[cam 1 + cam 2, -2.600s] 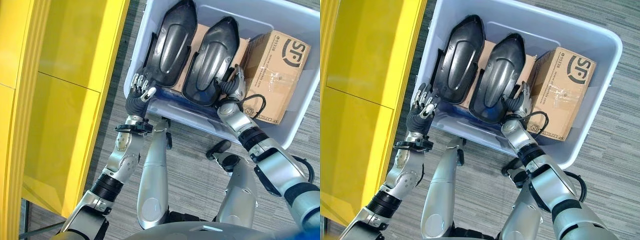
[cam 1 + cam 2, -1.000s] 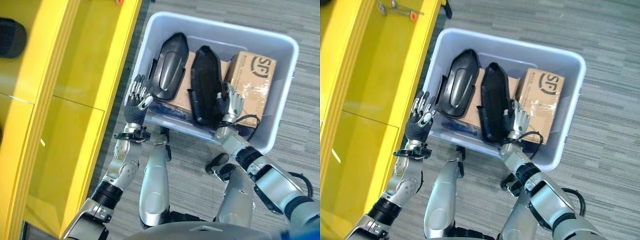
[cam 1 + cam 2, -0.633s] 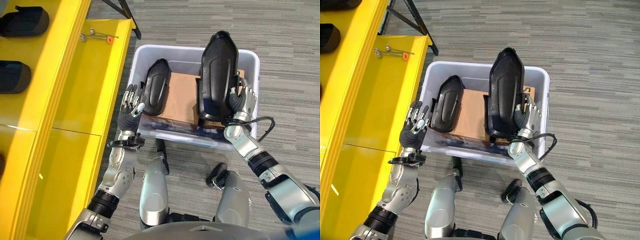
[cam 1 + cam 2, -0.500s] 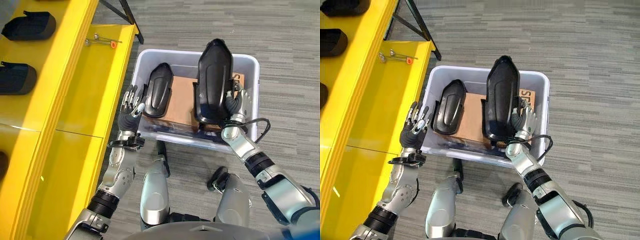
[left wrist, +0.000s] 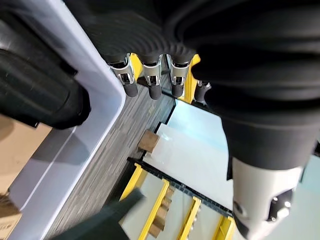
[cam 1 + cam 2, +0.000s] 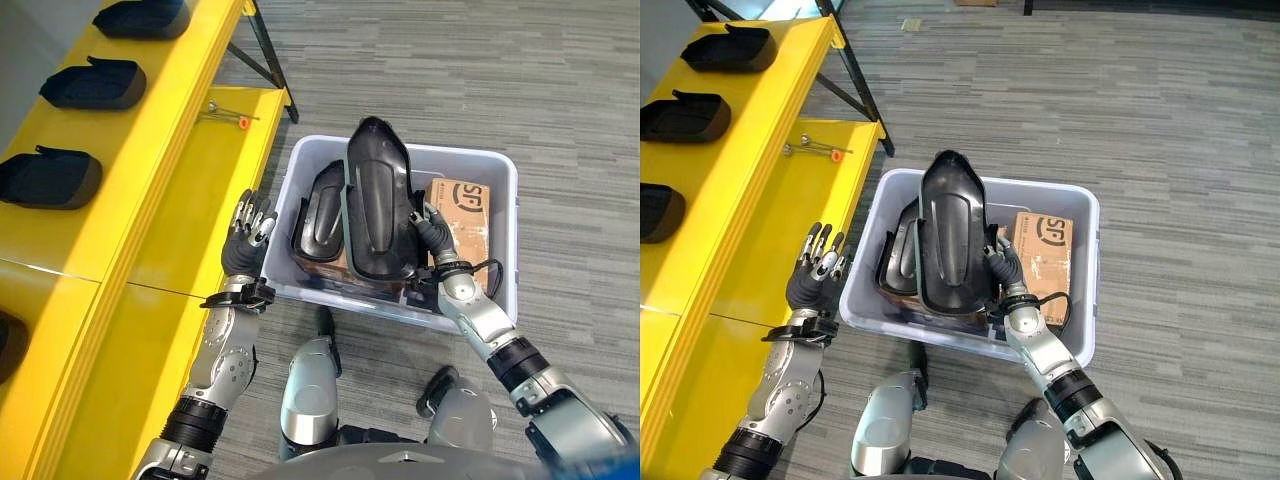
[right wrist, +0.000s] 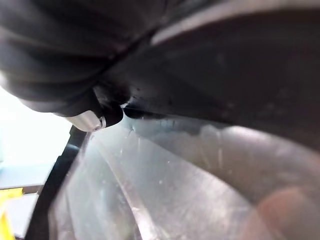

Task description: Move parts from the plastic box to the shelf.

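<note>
The right robot hand (image 6: 432, 235) grips a long black moulded plastic part (image 6: 376, 205), held above the pale lavender plastic box (image 6: 500, 175). The left robot hand (image 6: 247, 232) hovers with straight fingers beside the yellow shelf (image 6: 150, 190).

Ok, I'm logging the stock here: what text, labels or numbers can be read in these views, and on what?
Cardboard box in the plastic box: a dark round logo reading "SF" and a line of small print, too small to read reliably.
Black part held by the right hand: no text visible.
Yellow shelf: no text visible.
</note>
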Controlling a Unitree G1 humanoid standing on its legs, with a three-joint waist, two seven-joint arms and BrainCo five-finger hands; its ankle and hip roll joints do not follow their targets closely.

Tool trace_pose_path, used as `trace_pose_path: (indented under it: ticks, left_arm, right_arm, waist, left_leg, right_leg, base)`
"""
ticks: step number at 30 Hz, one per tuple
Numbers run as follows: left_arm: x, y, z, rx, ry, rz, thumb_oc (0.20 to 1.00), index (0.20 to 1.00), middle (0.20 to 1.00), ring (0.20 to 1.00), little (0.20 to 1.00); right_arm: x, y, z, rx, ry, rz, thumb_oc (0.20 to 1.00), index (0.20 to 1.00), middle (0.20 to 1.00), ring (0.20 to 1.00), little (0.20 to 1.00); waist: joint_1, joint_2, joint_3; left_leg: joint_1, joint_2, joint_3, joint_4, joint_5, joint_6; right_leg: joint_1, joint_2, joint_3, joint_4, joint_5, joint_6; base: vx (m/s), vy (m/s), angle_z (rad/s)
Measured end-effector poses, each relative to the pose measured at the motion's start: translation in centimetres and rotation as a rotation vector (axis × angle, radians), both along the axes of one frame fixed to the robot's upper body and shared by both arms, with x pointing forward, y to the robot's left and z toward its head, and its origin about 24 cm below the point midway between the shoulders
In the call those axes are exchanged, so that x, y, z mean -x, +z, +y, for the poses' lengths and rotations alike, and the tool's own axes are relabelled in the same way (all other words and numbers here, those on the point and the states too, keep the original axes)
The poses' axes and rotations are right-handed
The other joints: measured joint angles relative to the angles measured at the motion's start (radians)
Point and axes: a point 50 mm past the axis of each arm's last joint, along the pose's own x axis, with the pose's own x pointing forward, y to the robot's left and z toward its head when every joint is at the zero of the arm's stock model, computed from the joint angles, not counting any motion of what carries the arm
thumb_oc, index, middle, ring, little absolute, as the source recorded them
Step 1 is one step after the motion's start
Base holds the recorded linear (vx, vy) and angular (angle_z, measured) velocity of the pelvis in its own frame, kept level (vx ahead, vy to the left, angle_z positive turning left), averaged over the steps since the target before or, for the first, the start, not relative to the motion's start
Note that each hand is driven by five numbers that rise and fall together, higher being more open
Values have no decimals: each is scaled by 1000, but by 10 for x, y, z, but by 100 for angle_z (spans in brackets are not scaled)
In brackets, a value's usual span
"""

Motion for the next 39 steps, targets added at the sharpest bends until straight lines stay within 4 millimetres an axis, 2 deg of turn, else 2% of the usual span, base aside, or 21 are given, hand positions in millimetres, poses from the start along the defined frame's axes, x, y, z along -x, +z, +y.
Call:
trace_pose_path:
  ticks: [3, 7, 8, 10, 11, 12, 13, 14, 15, 16, 17, 18, 19, 20, 26, 32, 33, 34, 36, 38, 39]
  left_arm:
    - [0, 0, 1, -50, -5, 5, 1000, 1000, 1000, 1000, 1000]
    - [3, -2, 5, -128, -10, 21, 1000, 1000, 1000, 1000, 1000]
    - [7, -7, 8, -134, -3, 46, 1000, 1000, 1000, 1000, 1000]
    - [9, -10, 9, -161, 5, 59, 1000, 1000, 1000, 1000, 1000]
    - [7, -8, 8, -165, 6, 53, 1000, 1000, 1000, 1000, 1000]
    - [4, -6, 7, -163, 9, 52, 1000, 1000, 1000, 1000, 1000]
    - [2, -4, 7, -171, 2, 52, 1000, 1000, 1000, 1000, 1000]
    - [1, -3, 7, -174, -2, 54, 1000, 1000, 1000, 1000, 1000]
    - [5, -4, 9, -173, 0, 64, 1000, 1000, 1000, 1000, 1000]
    - [9, -8, 5, -154, -12, 74, 1000, 1000, 1000, 1000, 1000]
    - [11, -13, 0, -147, -47, 87, 1000, 1000, 1000, 1000, 1000]
    - [12, -16, -11, -141, -104, 97, 1000, 1000, 1000, 1000, 1000]
    - [17, -20, -19, -123, -139, 109, 1000, 1000, 1000, 1000, 1000]
    - [28, -30, -20, -115, -153, 153, 1000, 1000, 1000, 1000, 1000]
    - [36, -38, -17, -110, -172, 188, 1000, 1000, 1000, 1000, 1000]
    - [37, -39, -11, -109, -153, 201, 1000, 1000, 1000, 1000, 1000]
    - [36, -38, -12, -109, -160, 198, 1000, 1000, 1000, 1000, 1000]
    - [33, -38, -18, -94, -191, 192, 1000, 1000, 1000, 1000, 1000]
    - [28, -36, -25, -86, -235, 178, 1000, 1000, 1000, 1000, 1000]
    - [27, -37, -26, -89, -244, 184, 1000, 1000, 1000, 1000, 1000]
    - [26, -37, -28, -89, -255, 182, 1000, 1000, 1000, 1000, 1000]
  right_arm:
    - [6, -3, 14, -90, 49, 33, 200, 200, 200, 200, 200]
    - [12, -9, 25, -141, 84, 68, 200, 200, 200, 200, 200]
    - [20, -14, 34, -148, 119, 90, 200, 200, 200, 200, 200]
    - [25, -13, 40, -151, 158, 89, 200, 200, 200, 200, 200]
    - [25, -12, 42, -159, 167, 85, 200, 200, 200, 200, 200]
    - [27, -11, 43, -164, 169, 83, 200, 200, 200, 200, 200]
    - [30, -14, 41, -170, 165, 90, 200, 200, 200, 200, 200]
    - [34, -19, 37, -163, 159, 106, 200, 200, 200, 200, 200]
    - [36, -22, 34, -156, 160, 115, 200, 200, 200, 200, 200]
    - [37, -25, 28, -153, 149, 125, 200, 200, 200, 200, 200]
    - [43, -35, 13, -155, 91, 155, 200, 200, 200, 200, 200]
    - [50, -44, 0, -148, 45, 186, 200, 200, 200, 200, 200]
    - [54, -51, -8, -133, 22, 213, 200, 200, 200, 200, 200]
    - [56, -54, -15, -111, 15, 225, 200, 200, 200, 200, 200]
    - [50, -47, -26, -115, 7, 188, 200, 200, 200, 200, 200]
    - [51, -48, -25, -112, 63, 194, 200, 200, 200, 200, 200]
    - [53, -49, -25, -111, 68, 199, 200, 200, 200, 200, 200]
    - [59, -51, -30, -112, 47, 206, 200, 200, 200, 200, 200]
    - [63, -52, -28, -113, 42, 211, 200, 200, 200, 200, 200]
    - [57, -46, -25, -117, 55, 189, 200, 200, 200, 200, 200]
    - [56, -44, -23, -122, 59, 181, 200, 200, 200, 200, 200]
  waist:
    - [1, -43, -30]
    - [7, -56, -70]
    - [22, -65, -94]
    - [30, -65, -115]
    - [26, -63, -116]
    - [12, -62, -118]
    - [-10, -64, -120]
    - [-14, -73, -126]
    - [-7, -81, -132]
    - [-12, -76, -138]
    - [-61, -70, -142]
    - [-86, -76, -147]
    - [-82, -72, -164]
    - [-66, -53, -192]
    - [-43, -17, -219]
    - [-27, 0, -210]
    - [-29, 3, -208]
    - [-47, -5, -207]
    - [-98, -34, -212]
    - [-81, -31, -213]
    - [-87, -37, -213]
  left_leg:
    - [17, -38, 11, 40, -58, 30]
    - [37, -58, 36, 47, -111, 57]
    - [72, -71, 68, 10, -116, 70]
    - [78, -88, 85, -15, -123, 97]
    - [79, -96, 81, -33, -115, 105]
    - [80, -106, 55, -58, -91, 105]
    - [89, -114, 16, -95, -63, 110]
    - [107, -123, 10, -136, -42, 109]
    - [120, -134, 11, -161, -31, 107]
    - [124, -147, -15, -180, -16, 113]
    - [128, -176, -100, -223, 17, 103]
    - [135, -204, -141, -239, 29, 100]
    - [130, -210, -146, -238, 28, 104]
    - [102, -204, -156, -237, 27, 97]
    - [41, -189, -232, -236, 83, 63]
    - [26, -184, -241, -201, 42, 49]
    - [20, -183, -216, -196, 10, 48]
    - [30, -165, -118, -210, -57, 47]
    - [31, -105, 134, -110, -63, 27]
    - [58, -67, 127, -62, -69, 23]
    - [82, -52, 166, -25, -71, 21]
  right_leg:
    - [72, -21, -15, -96, 85, 2]
    - [98, -32, -34, -164, 237, -43]
    - [90, -55, -56, -178, 323, -44]
    - [43, -81, -57, -145, 383, -28]
    - [19, -85, -48, -97, 343, 1]
    - [5, -36, 7, -57, 275, 18]
    - [9, 57, 100, -31, 198, 39]
    - [17, 135, 126, -33, 128, 19]
    - [16, 183, 117, -63, 82, -12]
    - [15, 255, 156, -123, 54, -43]
    - [28, 352, 274, -197, 41, -71]
    - [43, 376, 304, -227, 32, -110]
    - [51, 375, 301, -247, 32, -158]
    - [53, 385, 289, -280, 47, -166]
    - [14, 411, 227, -295, 56, -191]
    - [19, 409, 181, -251, 24, -218]
    - [31, 400, 143, -254, 28, -223]
    - [49, 372, 82, -266, 29, -219]
    - [90, 312, -49, -307, 28, -221]
    - [94, 295, -72, -302, 29, -221]
    - [101, 280, -91, -297, 29, -221]
  base:
    - [97, 384, 3]
    - [57, 209, -14]
    - [3, 164, -52]
    - [14, 63, -40]
    - [48, -20, 16]
    - [60, -66, 68]
    - [12, -76, 91]
    - [26, -97, 72]
    - [55, -103, 29]
    - [125, -142, 82]
    - [109, -151, 154]
    - [69, -162, 171]
    - [18, -136, 89]
    - [-64, -152, 31]
    - [-133, -120, 32]
    - [-30, -56, 18]
    - [-72, -65, 87]
    - [-56, -27, 150]
    - [-30, 22, 195]
    - [-55, 76, 70]
    - [-71, 123, 47]
